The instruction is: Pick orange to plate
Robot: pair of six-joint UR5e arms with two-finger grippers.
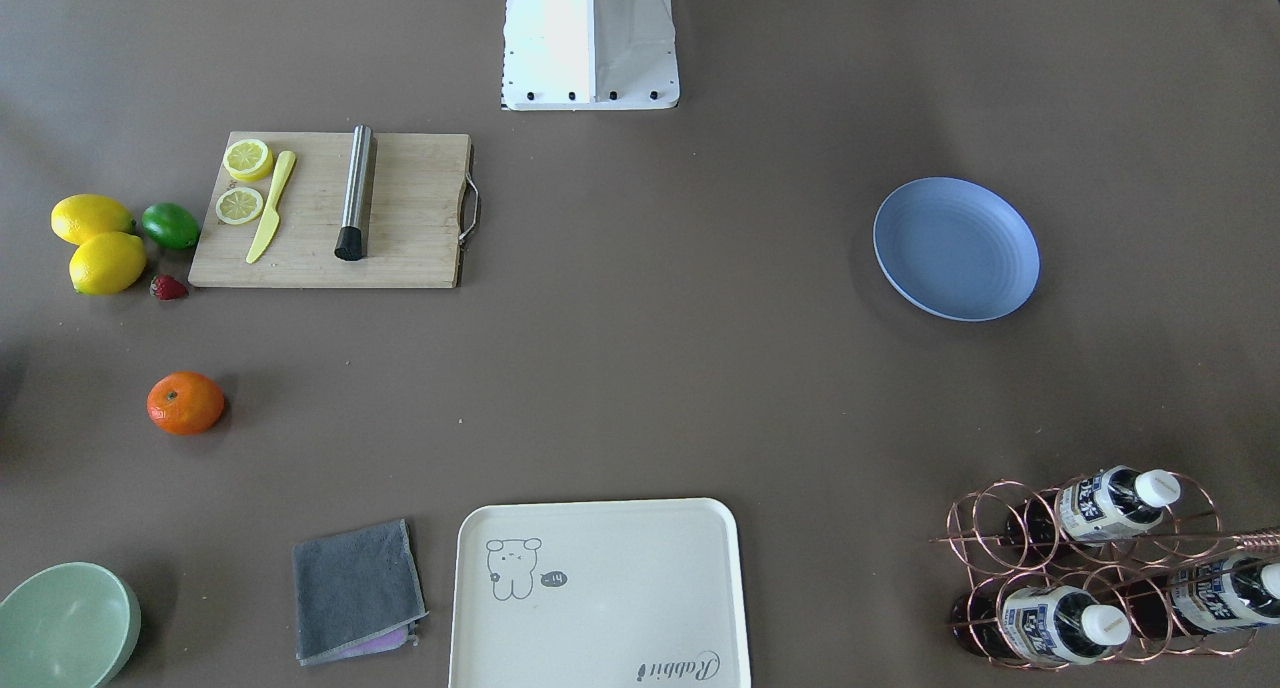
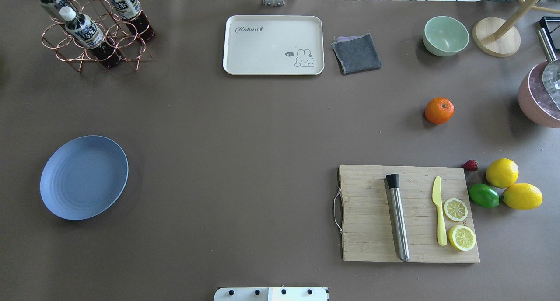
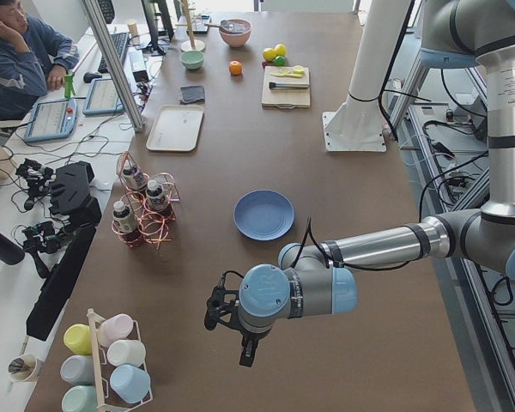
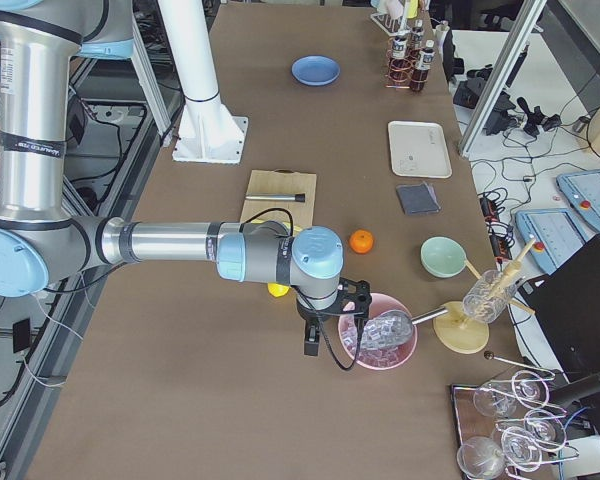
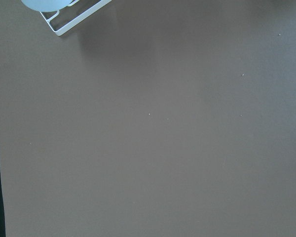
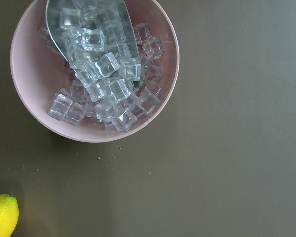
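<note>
The orange [image 2: 439, 110] rests alone on the brown table at the right, between the mint-green bowl and the cutting board; the front-facing view has the orange [image 1: 186, 403] at its left. Far over on the left lies the pale blue plate [image 2: 84, 176], with nothing on it. Neither gripper shows in the overhead or front-facing view. In the exterior left view my left gripper [image 3: 245, 352] hangs over bare table nearer the camera than the plate [image 3: 264, 215]. My right gripper [image 4: 310, 340] hovers by a pink bowl, a little short of the orange [image 4: 361, 241]. I cannot tell whether either is open or shut.
A wooden cutting board [image 2: 372, 213] carries a steel muddler, a yellow knife and lemon halves. Beside it lie two lemons [image 2: 502, 173], a lime [image 2: 484, 195] and a strawberry. A cream tray [image 2: 273, 45], grey cloth [image 2: 356, 53], mint bowl [image 2: 445, 36], bottle rack [image 2: 94, 34] and pink ice bowl [image 6: 29, 98] line the edges.
</note>
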